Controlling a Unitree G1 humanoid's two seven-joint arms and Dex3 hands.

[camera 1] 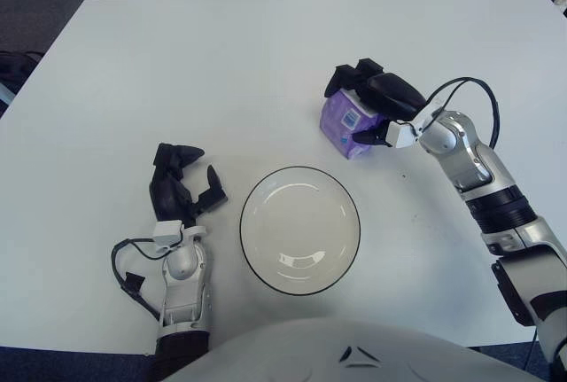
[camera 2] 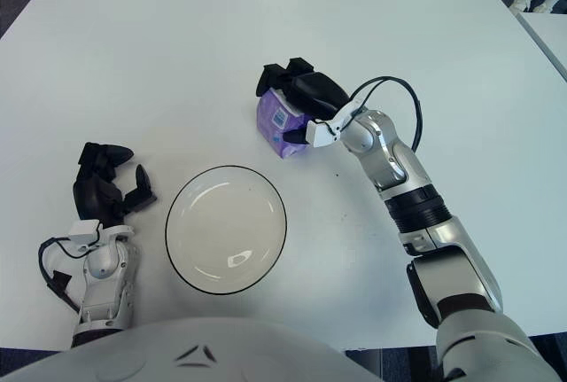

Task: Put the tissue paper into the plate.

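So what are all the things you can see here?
tissue pack: one, purple, on the table behind the plate, toward the right
plate: one, white with a dark rim, empty, near the front edge of the table, in the middle
table: one, white, under everything
right hand: one, black, fingers wrapped over the tissue pack
left hand: one, black, fingers loosely spread, holding nothing, to the left of the plate

Bright, even overhead light; the white counter (camera 1: 177, 63) shows soft, faint shadows, and the plate (camera 1: 299, 229) carries small glare spots.
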